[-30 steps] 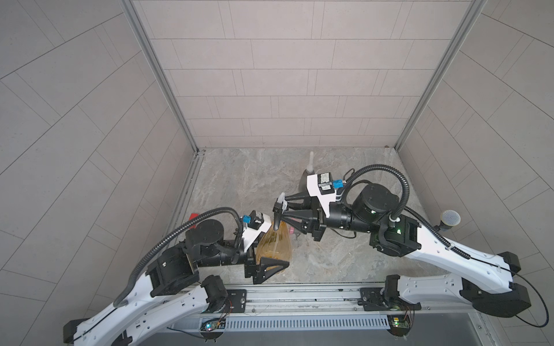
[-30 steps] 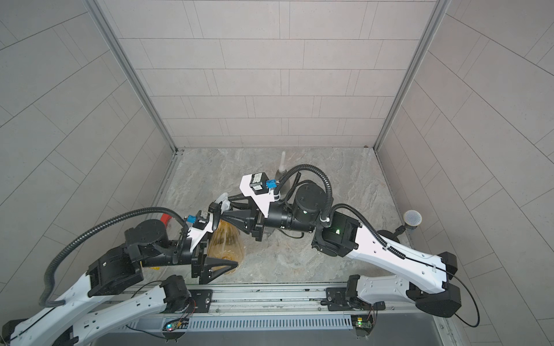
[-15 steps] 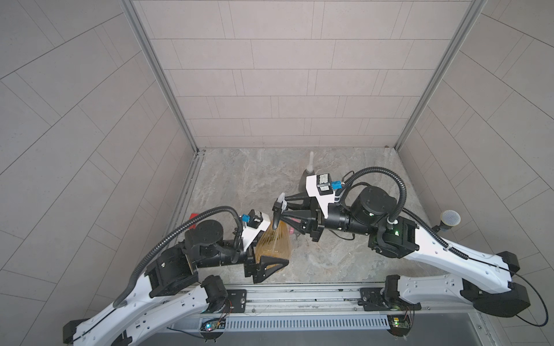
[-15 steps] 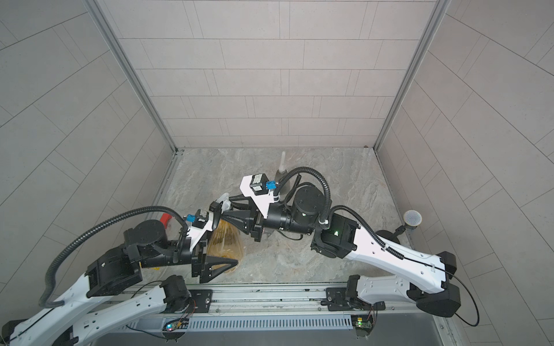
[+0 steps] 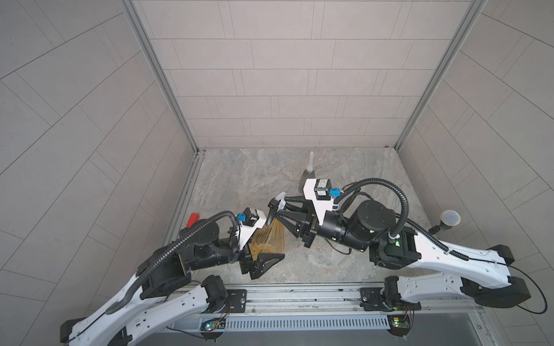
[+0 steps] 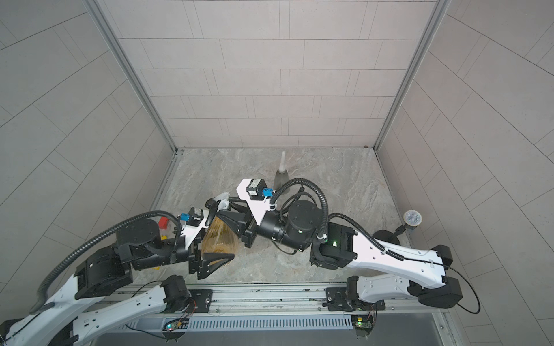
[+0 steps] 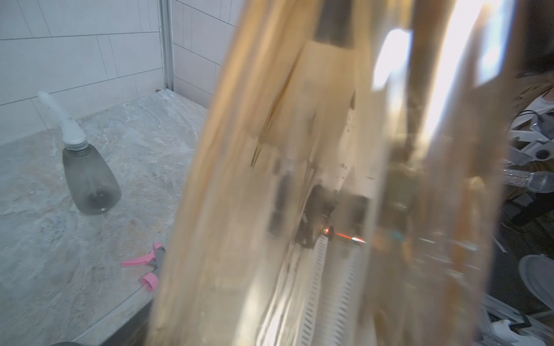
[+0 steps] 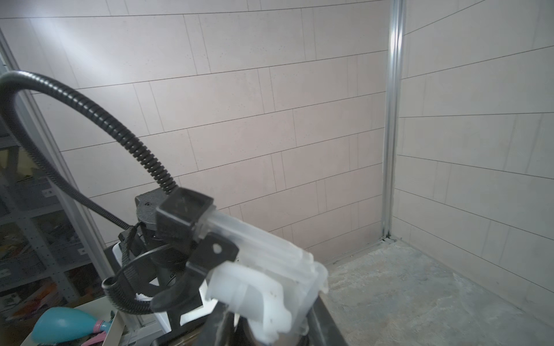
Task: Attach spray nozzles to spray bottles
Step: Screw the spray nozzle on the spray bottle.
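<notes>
My left gripper (image 5: 274, 249) is shut on an orange-amber spray bottle (image 5: 266, 239), held off the floor near the front; the bottle is also in a top view (image 6: 220, 239). In the left wrist view this bottle (image 7: 329, 179) fills the frame and hides the jaws. My right gripper (image 5: 281, 207) is shut on a black-and-white spray nozzle (image 5: 279, 200) right at the bottle's neck. In the right wrist view the nozzle (image 8: 254, 269) sits between dark fingers (image 8: 325, 325); I cannot tell whether it is seated. A pink-and-grey spray nozzle (image 7: 153, 263) lies on the floor.
A smoky grey bottle (image 5: 308, 179) with a white nozzle (image 7: 67, 125) on it stands at the back middle. A red block (image 5: 193, 219) lies by the left wall. A round mesh-headed stand (image 5: 449, 218) is at the right wall. Metal rails run along the front edge.
The right arm has edged slightly toward the left arm with the nozzle. The left arm and the amber bottle have shifted slightly to the left and back. Both grips are unchanged.
</notes>
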Tool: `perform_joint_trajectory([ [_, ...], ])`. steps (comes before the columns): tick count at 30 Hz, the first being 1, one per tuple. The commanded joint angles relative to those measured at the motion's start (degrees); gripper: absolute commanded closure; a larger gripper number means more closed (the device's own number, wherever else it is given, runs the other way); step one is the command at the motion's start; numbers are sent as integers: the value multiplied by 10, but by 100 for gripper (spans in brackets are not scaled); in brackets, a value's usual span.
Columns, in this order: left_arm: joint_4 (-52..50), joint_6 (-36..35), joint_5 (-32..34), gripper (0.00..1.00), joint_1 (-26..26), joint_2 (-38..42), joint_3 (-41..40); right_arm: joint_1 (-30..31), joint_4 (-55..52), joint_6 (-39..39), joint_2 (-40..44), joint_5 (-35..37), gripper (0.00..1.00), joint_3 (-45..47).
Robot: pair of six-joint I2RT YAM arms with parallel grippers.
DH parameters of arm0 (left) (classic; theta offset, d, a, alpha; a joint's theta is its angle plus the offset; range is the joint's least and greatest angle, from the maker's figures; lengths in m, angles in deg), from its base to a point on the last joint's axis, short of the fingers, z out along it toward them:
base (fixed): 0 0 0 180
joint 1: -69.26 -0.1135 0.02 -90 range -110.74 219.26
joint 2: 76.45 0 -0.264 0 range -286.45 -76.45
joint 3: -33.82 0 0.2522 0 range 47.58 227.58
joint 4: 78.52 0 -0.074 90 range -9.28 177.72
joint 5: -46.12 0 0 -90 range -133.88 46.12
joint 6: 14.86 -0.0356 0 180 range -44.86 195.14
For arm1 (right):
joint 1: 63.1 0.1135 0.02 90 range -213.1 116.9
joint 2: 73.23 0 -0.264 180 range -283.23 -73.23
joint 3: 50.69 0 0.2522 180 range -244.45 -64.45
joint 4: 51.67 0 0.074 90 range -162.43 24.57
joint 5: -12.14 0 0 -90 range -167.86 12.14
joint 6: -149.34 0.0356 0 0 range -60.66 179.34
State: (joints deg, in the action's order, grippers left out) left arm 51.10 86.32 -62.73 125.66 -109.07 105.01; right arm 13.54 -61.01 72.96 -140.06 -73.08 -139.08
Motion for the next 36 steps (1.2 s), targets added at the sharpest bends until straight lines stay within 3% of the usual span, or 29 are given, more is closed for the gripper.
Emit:
perform_joint_trajectory([
  [1, 113, 3, 88, 100, -8, 13, 22, 67, -120, 27, -38, 124, 71, -4],
  [4, 114, -2, 96, 100, -7, 11, 25, 94, -158, 72, -69, 222, 71, -30],
  [10, 105, -10, 109, 100, -7, 9, 18, 133, -209, 130, -139, 323, 70, -112],
  [15, 96, -7, 100, 100, -7, 16, 26, 136, -219, 114, -172, 322, 68, -127],
  [24, 81, -14, 49, 100, -7, 26, 22, 135, -156, 8, -128, 277, 63, -89],
  [32, 104, -25, 20, 100, -7, 33, 7, 135, -117, 18, -110, 264, 54, -70],
  [36, 104, -23, 25, 100, -8, 35, 4, 135, -110, 20, -96, 251, 42, -62],
])
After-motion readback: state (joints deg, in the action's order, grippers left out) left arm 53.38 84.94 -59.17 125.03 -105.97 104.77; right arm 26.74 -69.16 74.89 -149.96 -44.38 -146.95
